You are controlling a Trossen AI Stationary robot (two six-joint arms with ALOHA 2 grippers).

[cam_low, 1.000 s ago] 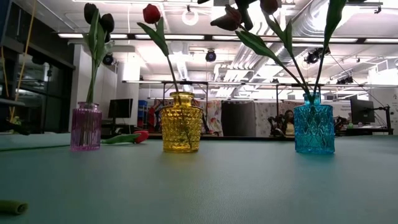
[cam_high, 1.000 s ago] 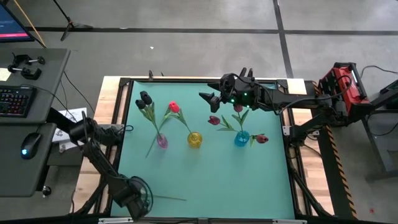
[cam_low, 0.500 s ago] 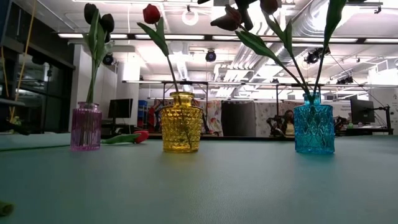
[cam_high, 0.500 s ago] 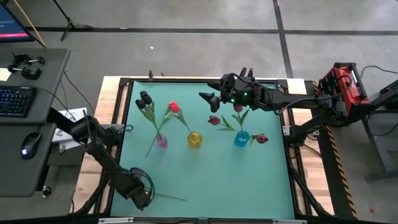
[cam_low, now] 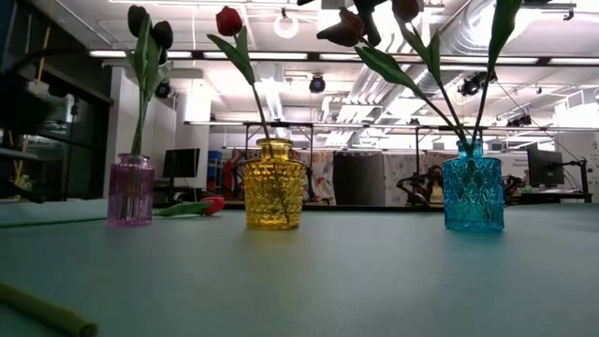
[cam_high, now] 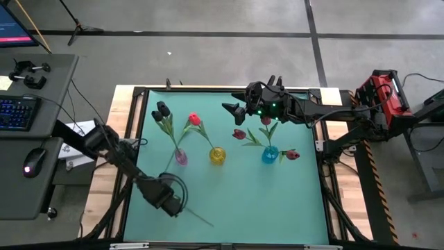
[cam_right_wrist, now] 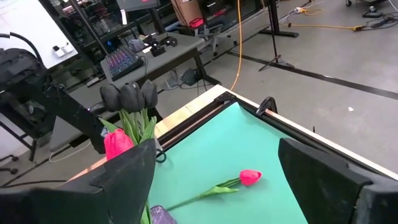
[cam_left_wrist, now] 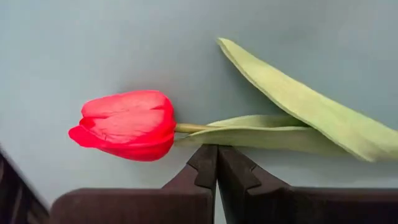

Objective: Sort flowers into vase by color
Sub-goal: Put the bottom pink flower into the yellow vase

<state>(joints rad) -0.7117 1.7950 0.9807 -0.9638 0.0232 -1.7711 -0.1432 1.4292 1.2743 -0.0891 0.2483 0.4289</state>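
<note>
My left gripper is over the near-left part of the green mat, shut and empty, its tips against a red-pink tulip. From above its head is hidden under the gripper. My right gripper hangs open near the far edge and holds nothing. A pink vase holds near-black tulips. A yellow vase holds one red tulip. A blue vase holds maroon tulips. Another red-pink tulip lies flat on the mat toward the far-left corner. My left gripper pushes the tulip with shut fingertips just behind its head, where the leaf base meets the stem; the fingertips cover the exact spot. The fingers lie across the stem. The long stem trails toward the near right, its free end on the mat.
The three vases stand in a row across the mat's middle, their flowers leaning out over it. Bare mat lies between the vases and the near edge. A desk with keyboard and mouse stands left of the table; red equipment sits beyond the right edge.
My left gripper has moved from the near-left corner away from the near edge and to the right, toward the vases, staying shut and pushing the tulip. The stem has been pushed along with it, swinging to slant toward the near right, with its end sliding on the mat.
</note>
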